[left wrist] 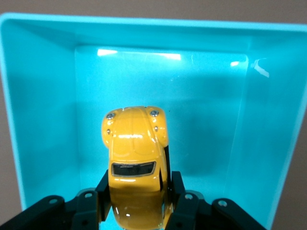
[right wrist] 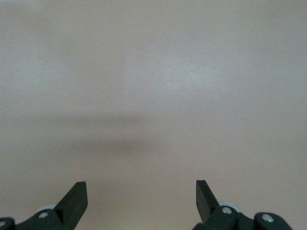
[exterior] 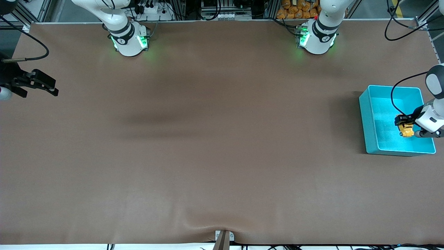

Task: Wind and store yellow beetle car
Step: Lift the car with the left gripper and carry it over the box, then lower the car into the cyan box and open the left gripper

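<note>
Brown table [exterior: 208, 139] fronts a cable-cluttered metal frame [exterior: 215, 10].

Left pincer [exterior: 405, 125] clamped; right pincer [exterior: 52, 86] spread, arm waiting.

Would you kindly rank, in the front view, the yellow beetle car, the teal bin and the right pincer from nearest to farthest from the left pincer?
1. The yellow beetle car: clamped in the left pincer, over the bin.
2. The teal bin: directly beneath it, at the left arm's end of the table.
3. The right pincer: open, waiting over the right arm's end of the table.
</note>
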Motion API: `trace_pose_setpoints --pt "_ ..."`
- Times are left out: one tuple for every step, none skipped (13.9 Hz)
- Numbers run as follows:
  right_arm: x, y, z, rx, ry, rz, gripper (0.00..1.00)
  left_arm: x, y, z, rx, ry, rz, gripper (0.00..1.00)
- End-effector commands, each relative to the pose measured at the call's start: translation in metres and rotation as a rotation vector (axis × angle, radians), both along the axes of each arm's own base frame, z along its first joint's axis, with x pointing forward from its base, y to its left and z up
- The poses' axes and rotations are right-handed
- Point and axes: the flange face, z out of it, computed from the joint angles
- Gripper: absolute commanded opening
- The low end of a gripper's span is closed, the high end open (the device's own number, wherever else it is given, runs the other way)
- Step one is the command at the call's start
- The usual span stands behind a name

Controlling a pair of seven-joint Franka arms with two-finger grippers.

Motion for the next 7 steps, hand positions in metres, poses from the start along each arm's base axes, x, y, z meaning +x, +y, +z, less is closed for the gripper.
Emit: trace_pose_setpoints --pt "0.001 -0.003 0.005 -0.010 -0.001 -0.014 1.00 0.001 0.007 -0.013 0.013 -0.004 -0.040 0.00" --pt "0.001 -0.003 0.005 -0.010 -0.001 -0.014 1.00 0.002 0.007 -0.019 0.015 0.001 -0.050 0.00" --pt "0.001 -0.002 0.004 -0.010 0.002 -0.013 1.00 0.002 0.007 -0.028 0.018 0.006 -0.063 0.00" --pt "0.000 -0.002 0.004 -0.010 0.003 -0.013 1.00 0.003 0.007 -0.038 0.020 -0.002 -0.080 0.00" --pt "0.000 -0.003 0.003 -0.010 0.007 -0.014 1.00 0.002 0.012 -0.045 0.016 -0.004 -0.078 0.00" --pt "0.000 -0.003 0.003 -0.010 0.005 -0.014 1.00 0.002 0.013 -0.053 0.008 -0.007 -0.078 0.00" --pt "0.000 -0.003 0.003 -0.008 0.008 -0.014 1.00 0.003 0.013 -0.057 0.004 -0.006 -0.081 0.00"
